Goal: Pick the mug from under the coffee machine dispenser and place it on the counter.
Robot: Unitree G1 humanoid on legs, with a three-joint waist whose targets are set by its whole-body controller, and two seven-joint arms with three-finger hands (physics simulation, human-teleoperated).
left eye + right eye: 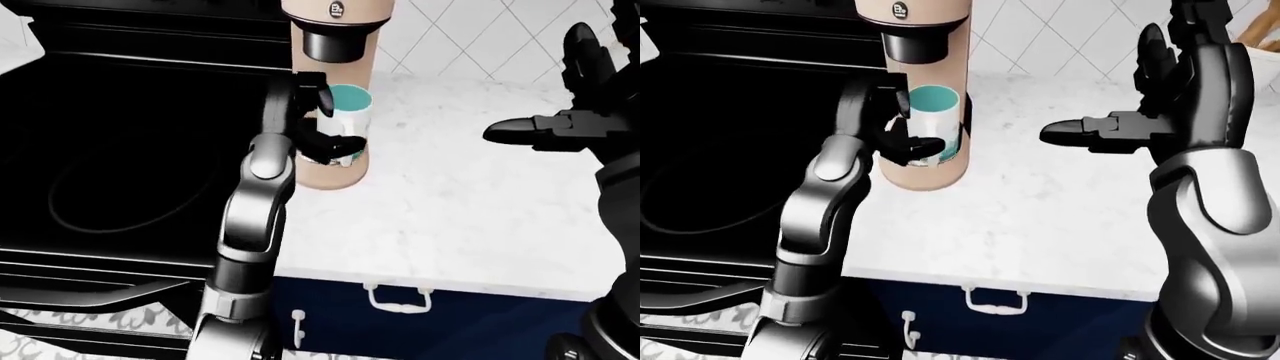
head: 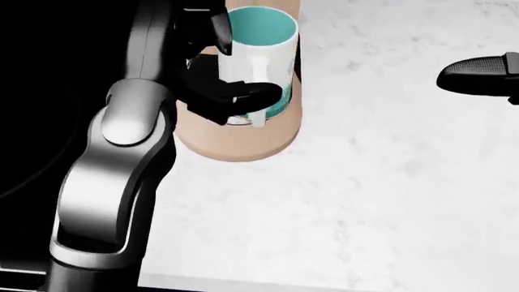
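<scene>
Got a grip, mug's not out yet

My left robot hand (image 2: pixel 231 91) is clamped on the white teal-lined ceramic mug (image 2: pixel 258 61) under the tan coffee machine (image 1: pixel 335 45); white marble counter (image 2: pixel 389 182) at 3 o'clock awaits, right robot hand (image 1: pixel 1095 133) spread apart.

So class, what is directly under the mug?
The coffee machine's tan base shows below the mug. The left hand wraps the mug's lower part, so the mug's bottom and the tray under it are hidden.

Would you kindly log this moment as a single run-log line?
phase: grasp | left hand: shut on mug | mug: under dispenser, just above coffee machine base | right hand: open, above counter
</scene>
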